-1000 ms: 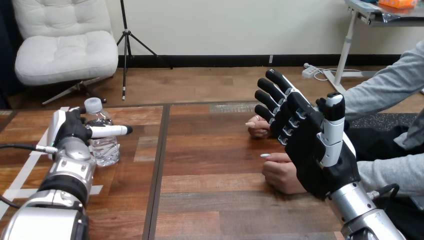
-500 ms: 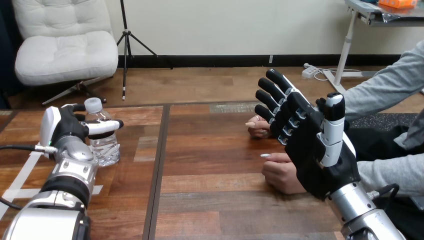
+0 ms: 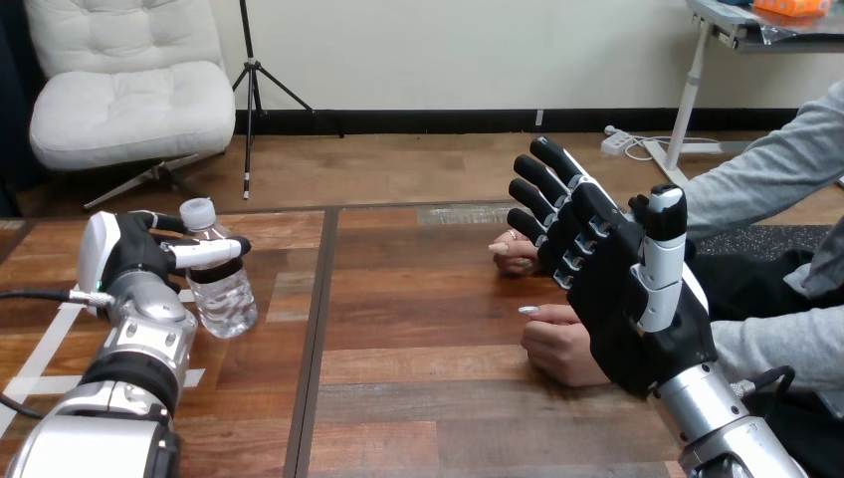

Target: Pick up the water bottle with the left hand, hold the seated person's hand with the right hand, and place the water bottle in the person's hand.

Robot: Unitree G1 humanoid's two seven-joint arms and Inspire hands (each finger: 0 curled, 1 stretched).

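left hand (image 3: 139, 261): curled round bottle (image 3: 227, 299) near its neck, tilting it at table (image 3: 428, 398) left | right hand (image 3: 625, 309): fingers straight, grasping nothing, raised over person's near hand (image 3: 555, 349), likely poised to take it

One water bottle (image 3: 221, 291); two robot hands (image 3: 139, 261) (image 3: 622, 299); two person's hands (image 3: 513, 258) (image 3: 562, 346); one table (image 3: 428, 398).

The middle of the bench (image 3: 428, 329) is bare wood, an open lane from the water bottle (image 3: 224, 294) at the left to the right side. The left robot hand (image 3: 134, 259) is curled round the bottle's neck. The right robot hand (image 3: 617, 289), its fingers straight, stands upright in front of the person's nearer hand (image 3: 557, 344) and partly covers the person's farther hand (image 3: 513, 257), barring the near-right approach.
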